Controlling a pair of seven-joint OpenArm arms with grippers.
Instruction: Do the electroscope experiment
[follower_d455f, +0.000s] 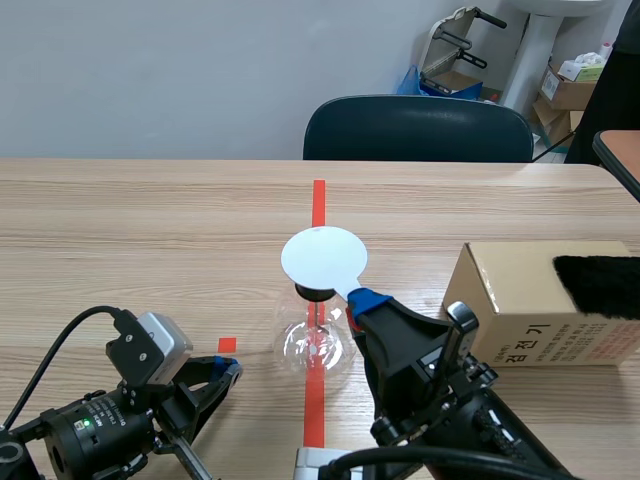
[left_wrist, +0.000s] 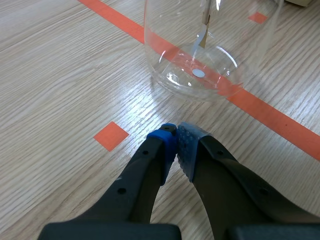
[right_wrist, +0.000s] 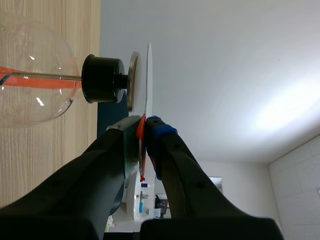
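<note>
White disc (follower_d455f: 323, 257) lies flat over the upright electroscope (follower_d455f: 316, 345), pinched by the right fingers (right_wrist: 161, 134); left fingers (left_wrist: 192, 146) closed, empty.

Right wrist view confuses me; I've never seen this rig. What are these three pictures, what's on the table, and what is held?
Two black robot arms work at a wooden table. The scene view looks out from between them; each wrist view looks past one arm's own gripper. On the table stand a glass electroscope flask with a black stopper and metal top plate, and a cardboard box with a black furry cloth on it. The right gripper is shut on a thin white disc, close to the plate; whether they touch is unclear. The left gripper is shut on nothing, near the flask.
</note>
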